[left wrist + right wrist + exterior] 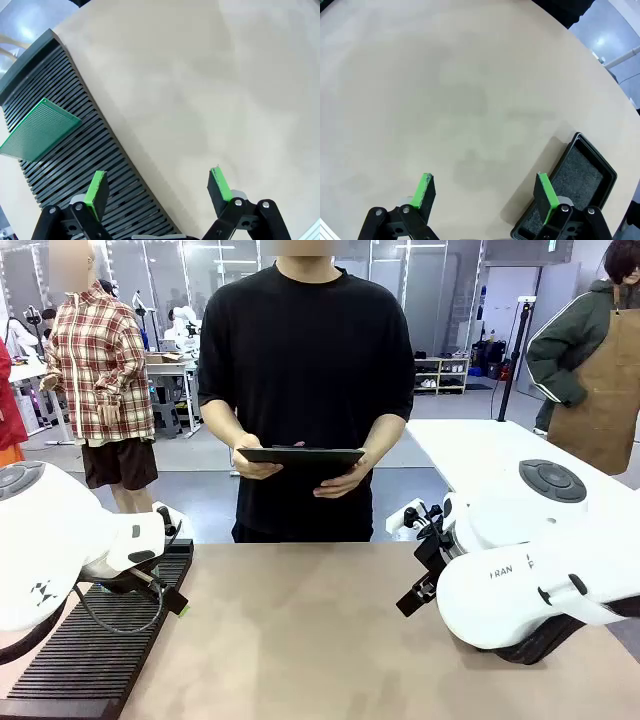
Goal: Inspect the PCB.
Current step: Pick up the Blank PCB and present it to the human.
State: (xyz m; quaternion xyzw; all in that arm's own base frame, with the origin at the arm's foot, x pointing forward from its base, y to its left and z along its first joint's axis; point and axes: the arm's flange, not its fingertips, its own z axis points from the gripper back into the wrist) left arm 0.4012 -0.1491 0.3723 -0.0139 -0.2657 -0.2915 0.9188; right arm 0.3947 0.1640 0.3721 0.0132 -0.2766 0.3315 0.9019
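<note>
Left fingers (96, 192) and right fingers (425, 189) stand apart, empty; PCB (40, 131) rests on the ribbed rack (107, 155).

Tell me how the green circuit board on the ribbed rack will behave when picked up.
The circuit board looks thin and flat, so probably stiff and light. Its thin edges probably offer little grip. Standing on edge between the ribs of the rack, it will likely slide or tilt if pushed.
</note>
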